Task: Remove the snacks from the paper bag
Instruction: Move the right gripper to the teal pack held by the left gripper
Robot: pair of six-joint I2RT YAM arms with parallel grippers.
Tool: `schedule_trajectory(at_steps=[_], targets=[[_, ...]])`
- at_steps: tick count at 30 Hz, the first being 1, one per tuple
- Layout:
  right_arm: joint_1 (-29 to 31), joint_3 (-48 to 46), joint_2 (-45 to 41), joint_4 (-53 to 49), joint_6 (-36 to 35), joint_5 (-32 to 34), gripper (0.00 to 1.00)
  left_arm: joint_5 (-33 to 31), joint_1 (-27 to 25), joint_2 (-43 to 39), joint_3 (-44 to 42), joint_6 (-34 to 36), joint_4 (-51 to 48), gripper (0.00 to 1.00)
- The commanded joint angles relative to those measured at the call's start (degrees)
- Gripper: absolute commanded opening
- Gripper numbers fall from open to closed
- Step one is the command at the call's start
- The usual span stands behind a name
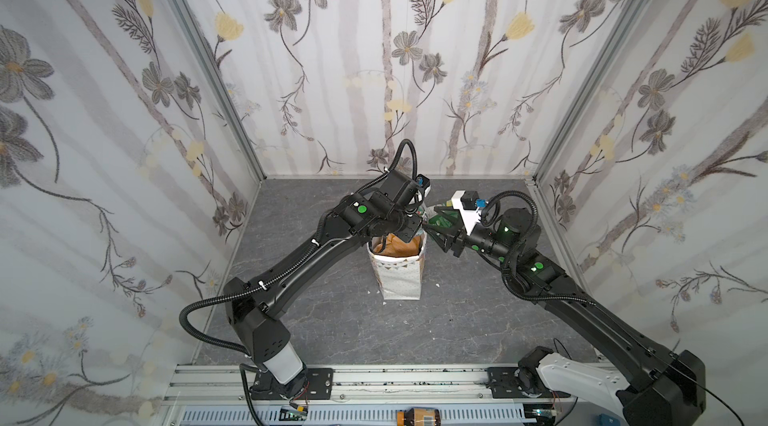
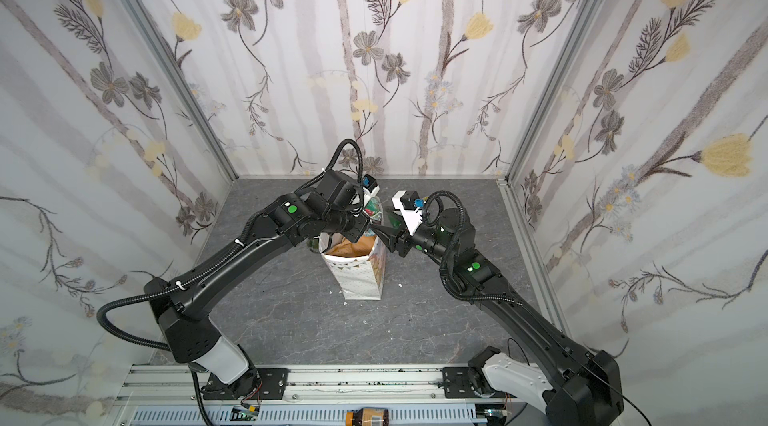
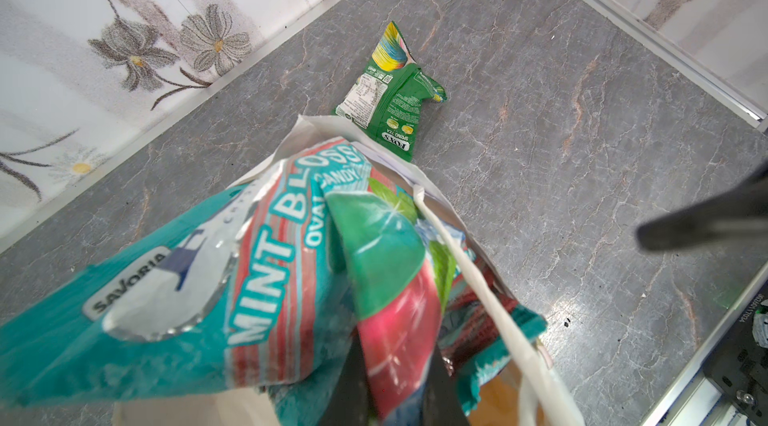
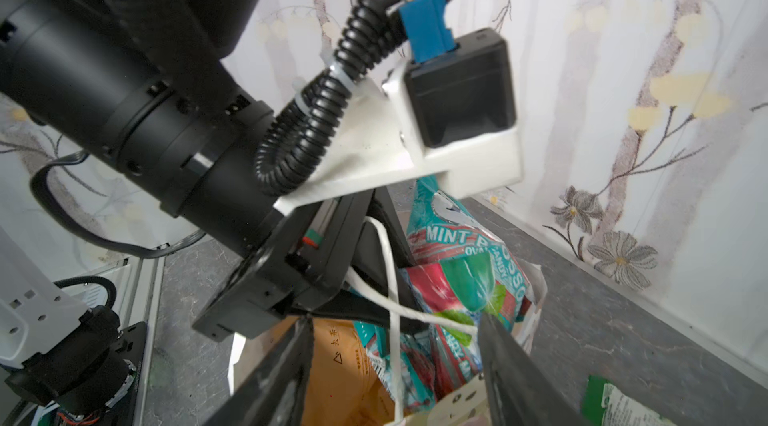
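Left gripper (image 3: 395, 378), jaws pinched on a teal mint packet (image 3: 266, 253), hangs over the mouth of the white paper bag (image 1: 399, 278), which stands upright mid-bench (image 1: 332, 328) with open grey surface out to the front and both side edges. Right gripper (image 4: 395, 320), jaws apart, sits at the bag's right rim with a cord handle (image 4: 391, 274) crossing between its fingers; left arm (image 1: 299, 262) and right arm (image 1: 582, 307) bend at the elbow, angled inward from the front rail (image 1: 374, 378). Beyond, a green FOX'S packet (image 3: 390, 100) lies flat toward the back edge.

The grey marbled tabletop (image 1: 332, 320) carries the upright white paper bag (image 1: 399, 278), with a green FOX'S packet (image 3: 390, 96) lying near it.
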Motion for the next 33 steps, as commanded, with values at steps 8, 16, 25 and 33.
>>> schedule_trajectory(at_steps=[8,16,25,33], targets=[[0.6,3.4,7.7,6.5,-5.1,-4.7,0.41,2.0,-0.1,0.1,0.6,0.8,3.7,0.00],[0.5,3.2,8.4,5.0,-4.9,-0.3,0.00,0.2,0.0,-0.9,-0.1,1.0,2.9,0.00],[-1.2,2.7,8.3,3.9,-0.3,5.5,0.00,-1.2,0.0,-3.5,-4.0,1.4,2.9,0.01],[-1.4,2.5,8.6,4.3,1.7,3.5,0.00,-1.1,0.0,-4.1,-6.6,0.7,4.4,0.12]])
